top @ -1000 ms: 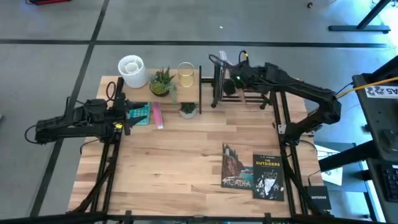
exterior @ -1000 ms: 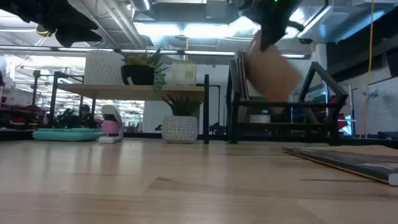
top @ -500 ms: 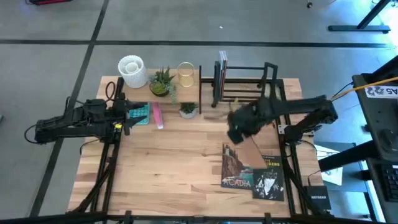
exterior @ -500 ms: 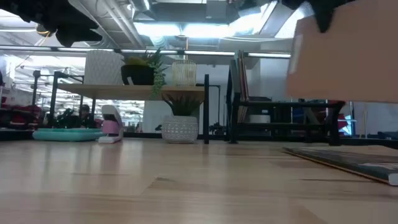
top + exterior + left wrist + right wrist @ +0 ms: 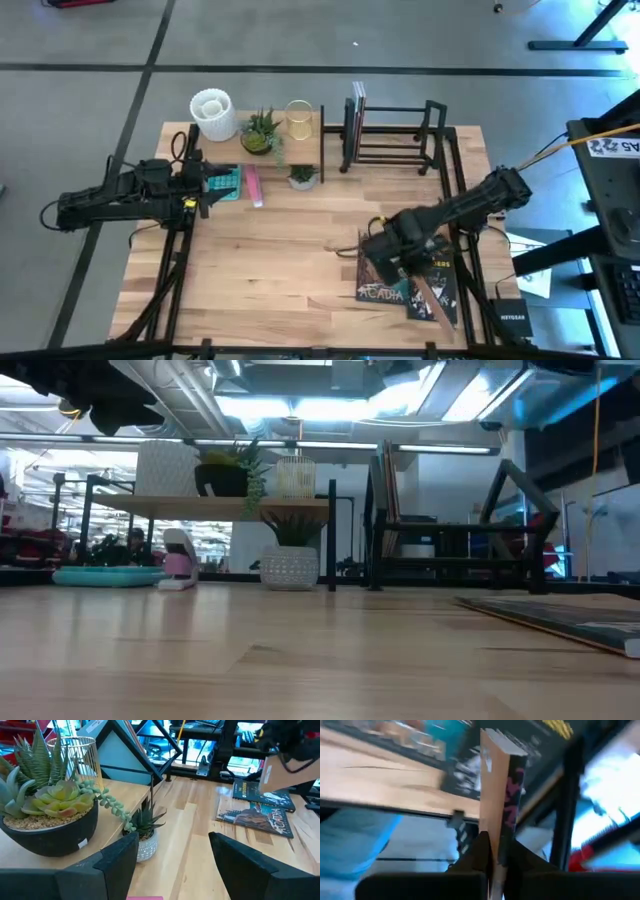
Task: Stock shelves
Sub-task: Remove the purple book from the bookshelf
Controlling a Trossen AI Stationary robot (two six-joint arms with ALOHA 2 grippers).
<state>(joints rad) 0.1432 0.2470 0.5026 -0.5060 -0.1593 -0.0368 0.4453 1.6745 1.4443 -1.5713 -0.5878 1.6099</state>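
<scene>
The wooden shelf (image 5: 262, 140) at the far left carries a white vase (image 5: 211, 112), a succulent and a glass. A small potted plant (image 5: 302, 177) stands under it. The black rack (image 5: 390, 135) at the far right holds several upright books (image 5: 356, 108). My right gripper (image 5: 403, 272) is shut on a tan book (image 5: 428, 300) with a pink spine, above two books lying flat, Acadia (image 5: 376, 268) and The Outsiders (image 5: 432, 290). My left gripper (image 5: 175, 865) hangs open at the table's left, near the shelf, with nothing between its fingers. My right gripper pinches the tan book between its two fingers at one edge (image 5: 492, 827). The book stands edge-on and reaches straight out from the fingers. In the high view it sticks out toward the near right, over The Outsiders. It is clear of the table.
A teal tray (image 5: 226, 182) and a pink stapler (image 5: 252, 186) lie at the left beside the shelf. The rack has open room to the right of its upright books. The table's middle and near left are bare wood (image 5: 270, 270).
My right gripper has carried the tan book away from the black rack toward the table's near edge. It now hangs over the two flat books. The book has turned, going from broadside to edge-on in the high view.
</scene>
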